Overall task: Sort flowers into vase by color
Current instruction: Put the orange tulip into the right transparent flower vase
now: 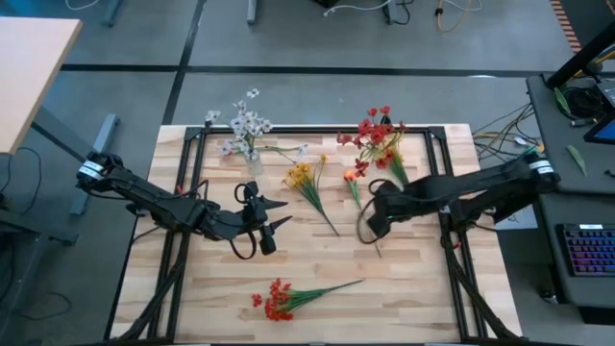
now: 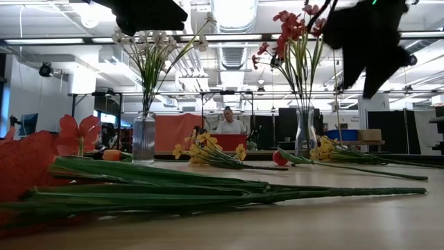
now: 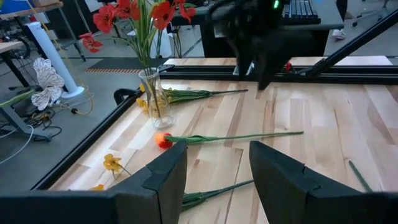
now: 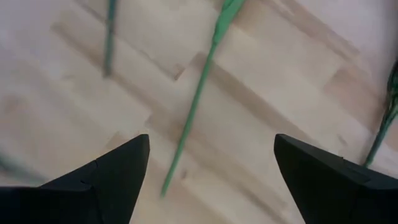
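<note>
While no writing reads | right gripper [image 4: 211, 168] open above orange flower stem [image 4: 189, 118]

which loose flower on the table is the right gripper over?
The single orange-red flower with the long thin stem, lying between the yellow spray and the red-flower vase. The right gripper, jaws wide open, hangs over its stem end; the red spray lies at the near edge.

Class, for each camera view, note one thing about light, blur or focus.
High view: even light, all sharp. Low view: ceiling lamps glare, the arms show as silhouettes, the nearest red flower is out of focus. Left wrist view: the far arm is blurred. Right wrist view: the stem and table look soft.
</note>
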